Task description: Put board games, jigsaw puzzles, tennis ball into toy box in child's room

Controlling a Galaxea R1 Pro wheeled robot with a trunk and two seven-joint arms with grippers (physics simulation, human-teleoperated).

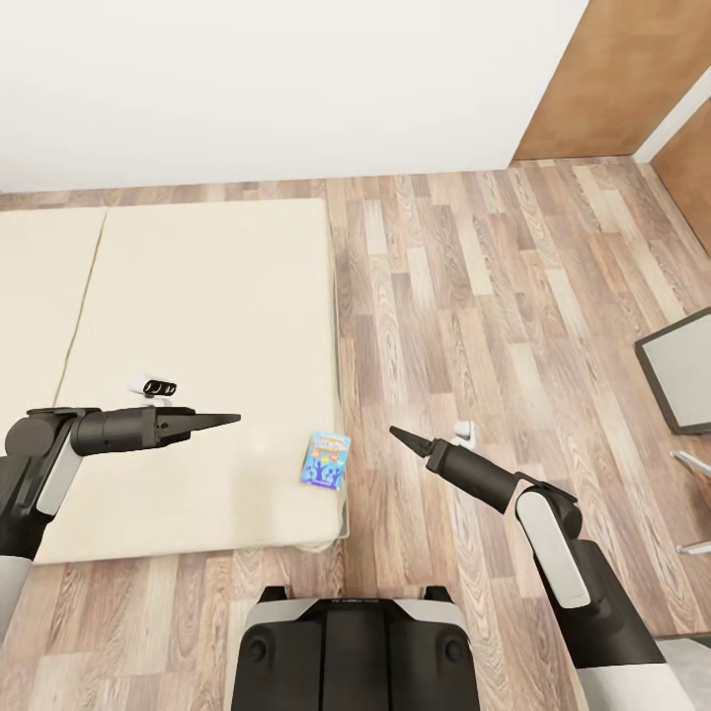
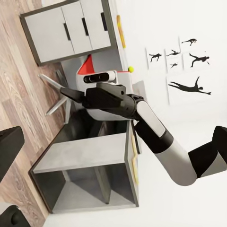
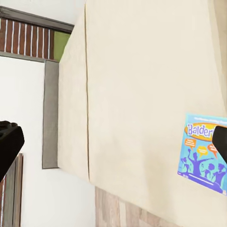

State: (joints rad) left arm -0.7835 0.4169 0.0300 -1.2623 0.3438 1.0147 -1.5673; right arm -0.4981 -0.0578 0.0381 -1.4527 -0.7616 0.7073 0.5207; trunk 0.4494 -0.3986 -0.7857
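A blue board game (image 1: 325, 459) is seen lying flat on the bed (image 1: 197, 326), close to the bed's near right corner. In the right wrist view the same game (image 3: 203, 153) is seen on the beige mattress, with blue figures printed on its lid. Nothing is touching it.

The left gripper (image 1: 212, 421) is held out over the bed, to the left of the game and apart from it. Its fingers are seen wide open, and nothing is held. The right gripper (image 1: 403, 437) is held out over the wooden floor (image 1: 494, 296), just right of the bed's edge. Its fingers are spread wide apart, and nothing is held there either.

In the left wrist view a small yellow-green tennis ball (image 2: 131, 69) is seen on the pale surface (image 2: 124, 52), past the right arm. A grey cabinet (image 2: 71, 28) is seen nearby.
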